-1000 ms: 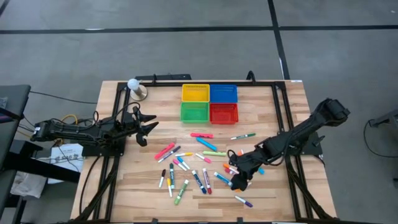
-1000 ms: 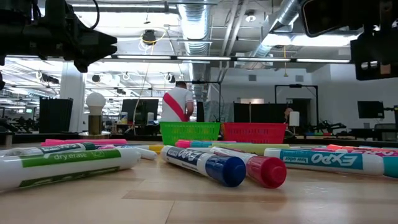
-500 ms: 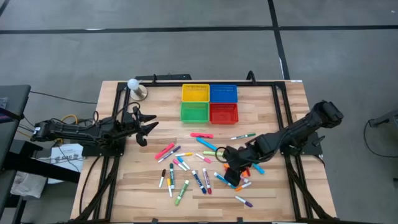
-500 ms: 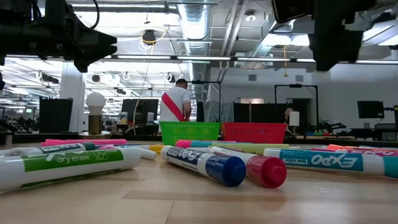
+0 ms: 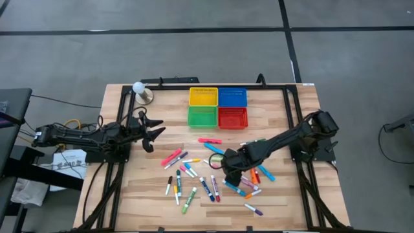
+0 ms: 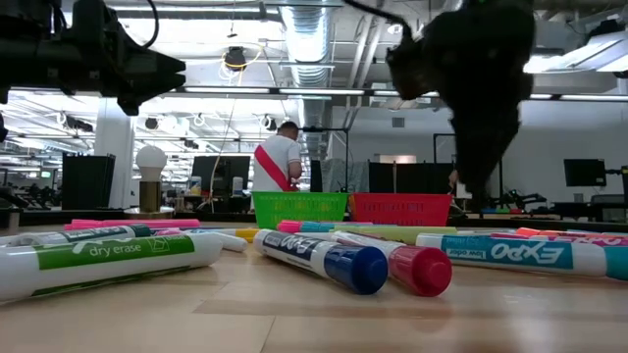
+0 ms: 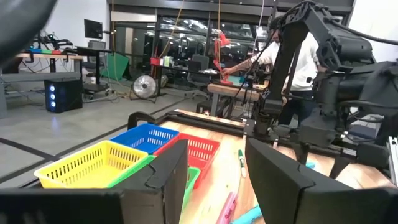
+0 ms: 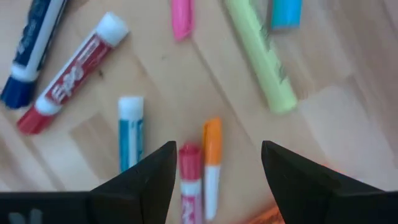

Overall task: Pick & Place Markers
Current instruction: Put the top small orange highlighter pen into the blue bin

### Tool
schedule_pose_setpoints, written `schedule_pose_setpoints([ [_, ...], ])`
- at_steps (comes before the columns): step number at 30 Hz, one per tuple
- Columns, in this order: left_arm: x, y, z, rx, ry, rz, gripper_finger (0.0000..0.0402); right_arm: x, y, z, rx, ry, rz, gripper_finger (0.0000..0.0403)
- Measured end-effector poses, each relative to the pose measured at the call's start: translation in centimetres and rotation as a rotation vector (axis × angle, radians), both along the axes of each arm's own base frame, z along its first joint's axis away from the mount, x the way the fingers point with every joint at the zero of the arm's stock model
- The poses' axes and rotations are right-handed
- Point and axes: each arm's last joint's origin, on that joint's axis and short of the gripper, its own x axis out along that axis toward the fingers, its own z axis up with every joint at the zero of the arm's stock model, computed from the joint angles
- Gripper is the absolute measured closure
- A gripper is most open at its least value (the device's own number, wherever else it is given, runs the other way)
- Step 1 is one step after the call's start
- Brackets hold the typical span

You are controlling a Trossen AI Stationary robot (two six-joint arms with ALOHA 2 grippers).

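Bright, even overhead light; ceiling strip lights (image 6: 294,90) glare in the low view. The markers (image 8: 211,155) beneath the right claw (image 8: 214,165) look blurred.

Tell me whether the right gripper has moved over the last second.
Yes. In the high view the right gripper has swept leftward across the scattered markers, nearer the table's middle, below the red basket.
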Motion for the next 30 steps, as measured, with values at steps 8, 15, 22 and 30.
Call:
schedule_pose_setpoints([
  [8,0.1,0.0,-0.1,0.0,0.009,0.0,0.0241,0.4,-0.2,-0.7,-0.003,0.009,0.006,0.0177],
  [15,0.1,0.0,-0.1,0.0,0.014,0.0,0.0241,0.4,0.6,-1.1,0.002,0.009,-0.021,0.0177],
  [22,0.1,0.0,-0.1,0.0,0.014,0.0,0.0241,0.4,0.7,-1.1,-0.006,-0.004,-0.053,0.0177],
  [30,0.1,0.0,-0.1,0.0,0.013,0.0,0.0241,0.2,0.5,-1.6,-0.01,0.001,-0.095,0.0177],
])
